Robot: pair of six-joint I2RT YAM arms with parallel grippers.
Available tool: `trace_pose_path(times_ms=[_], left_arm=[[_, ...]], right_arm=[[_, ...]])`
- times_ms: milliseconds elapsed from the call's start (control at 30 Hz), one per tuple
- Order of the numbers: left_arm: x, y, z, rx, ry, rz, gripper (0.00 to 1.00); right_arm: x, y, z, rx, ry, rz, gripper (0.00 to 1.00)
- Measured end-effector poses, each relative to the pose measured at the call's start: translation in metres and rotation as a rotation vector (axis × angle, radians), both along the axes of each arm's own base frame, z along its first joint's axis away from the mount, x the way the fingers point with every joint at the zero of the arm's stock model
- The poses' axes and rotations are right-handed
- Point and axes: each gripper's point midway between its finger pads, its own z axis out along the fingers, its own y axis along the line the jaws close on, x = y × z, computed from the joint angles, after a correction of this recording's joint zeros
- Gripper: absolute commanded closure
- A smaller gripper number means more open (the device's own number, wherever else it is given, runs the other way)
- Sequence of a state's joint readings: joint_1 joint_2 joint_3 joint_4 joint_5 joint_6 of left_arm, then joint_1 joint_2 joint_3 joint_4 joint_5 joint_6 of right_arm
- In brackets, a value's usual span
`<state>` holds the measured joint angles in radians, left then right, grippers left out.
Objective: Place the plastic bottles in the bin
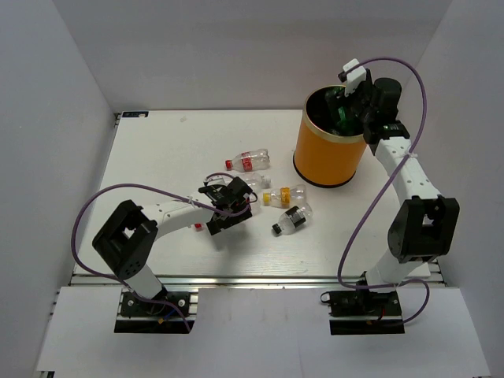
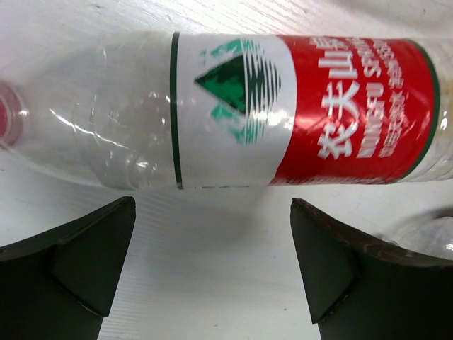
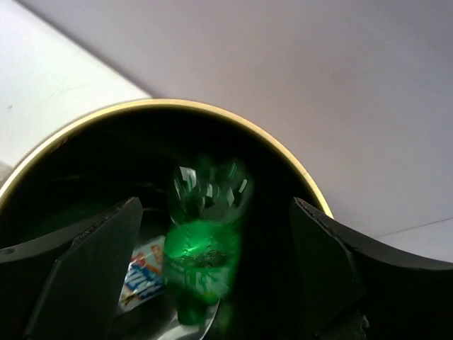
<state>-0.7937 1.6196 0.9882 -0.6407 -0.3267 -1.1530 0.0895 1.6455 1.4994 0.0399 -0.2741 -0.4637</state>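
Right gripper gapes over the bin, green bottle loose inside; left gripper, fingers spread, must next pinch the red-labelled bottle.

A tall round orange bin is stood on the flat white table. A clear red-labelled plastic bottle, a yellow-capped bottle and a black-labelled bottle are laid near its middle.

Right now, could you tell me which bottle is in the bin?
The green bottle, inside the bin; the others lie out on the table.
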Motion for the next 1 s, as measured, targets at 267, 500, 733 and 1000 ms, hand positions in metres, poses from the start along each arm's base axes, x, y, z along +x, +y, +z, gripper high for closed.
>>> trace_pose_path(times_ms=[267, 500, 733, 1000], left_arm=[[0.002, -0.004, 0.002, -0.003, -0.028, 0.016, 0.00], [-0.014, -0.031, 0.017, -0.015, -0.059, -0.155, 0.00], [-0.004, -0.042, 0.093, 0.031, -0.284, -0.557, 0.00], [0.023, -0.028, 0.109, 0.364, -0.334, -0.978, 0.00]], right_arm=[[-0.036, -0.002, -0.013, 0.025, 0.044, 0.059, 0.10], [-0.089, 0.005, 0.034, 0.035, -0.048, 0.147, 0.10], [-0.145, 0.022, -0.013, -0.065, 0.120, 0.351, 0.17], [-0.253, 0.039, -0.098, -0.154, 0.312, 0.636, 0.18]])
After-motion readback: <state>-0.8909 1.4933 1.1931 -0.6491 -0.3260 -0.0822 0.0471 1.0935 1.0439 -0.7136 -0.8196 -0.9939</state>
